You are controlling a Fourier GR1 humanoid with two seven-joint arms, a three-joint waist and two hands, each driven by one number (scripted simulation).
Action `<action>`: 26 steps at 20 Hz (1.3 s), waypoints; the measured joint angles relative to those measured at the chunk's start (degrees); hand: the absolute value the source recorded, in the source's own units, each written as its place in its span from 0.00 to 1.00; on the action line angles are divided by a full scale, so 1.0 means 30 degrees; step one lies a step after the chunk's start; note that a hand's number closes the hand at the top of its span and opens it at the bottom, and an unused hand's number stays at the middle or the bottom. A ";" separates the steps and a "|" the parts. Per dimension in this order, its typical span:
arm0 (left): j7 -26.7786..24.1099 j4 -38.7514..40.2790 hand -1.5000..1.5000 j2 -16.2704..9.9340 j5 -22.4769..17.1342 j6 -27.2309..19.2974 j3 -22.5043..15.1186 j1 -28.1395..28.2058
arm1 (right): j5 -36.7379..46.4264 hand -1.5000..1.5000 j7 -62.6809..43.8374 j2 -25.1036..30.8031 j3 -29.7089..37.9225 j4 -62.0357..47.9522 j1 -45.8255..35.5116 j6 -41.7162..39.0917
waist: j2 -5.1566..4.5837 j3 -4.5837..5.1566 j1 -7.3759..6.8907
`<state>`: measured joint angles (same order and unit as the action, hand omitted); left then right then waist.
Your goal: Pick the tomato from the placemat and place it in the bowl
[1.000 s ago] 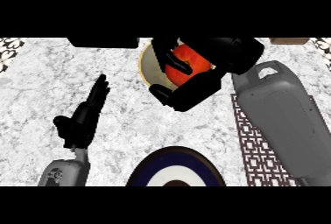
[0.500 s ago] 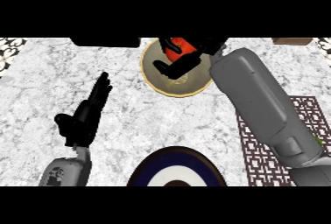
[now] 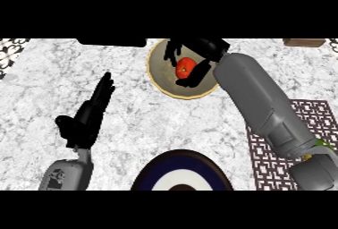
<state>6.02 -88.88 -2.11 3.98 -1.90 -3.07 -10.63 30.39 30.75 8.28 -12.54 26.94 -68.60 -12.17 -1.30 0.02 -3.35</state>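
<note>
The red tomato (image 3: 185,67) sits low inside the tan bowl (image 3: 157,76) at the counter's far middle. My right hand (image 3: 206,50) reaches over the bowl from the right, with its thumb and fingers curled round the tomato and hiding part of it. The patterned placemat (image 3: 310,117) lies at the right, partly under my right forearm, and no tomato shows on it. My left hand (image 3: 89,117) stays at the left, open with straight fingers pointing away and holding nothing.
A dark blue and white plate (image 3: 181,172) lies at the near edge in the middle. A dark object (image 3: 112,42) sits at the far edge, left of the bowl. A brown block (image 3: 305,42) shows at the far right corner.
My right hand has lowered the tomato into the bowl. The forearm now uncovers more of the placemat. The left hand has not moved.
</note>
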 measured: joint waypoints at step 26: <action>-0.0327 0.0298 0.50 0.0187 0.0153 -0.0162 -0.0128 0.0125 | -0.5500 0.00 0.1358 0.3027 0.6383 -0.5971 -0.2729 -0.6703 | -0.0061 -0.0021 -0.0004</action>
<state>5.04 -87.99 -1.54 4.44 -2.38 -3.46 -10.26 13.89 34.82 17.36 6.61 9.03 -76.78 -32.28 -1.48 -0.05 -3.36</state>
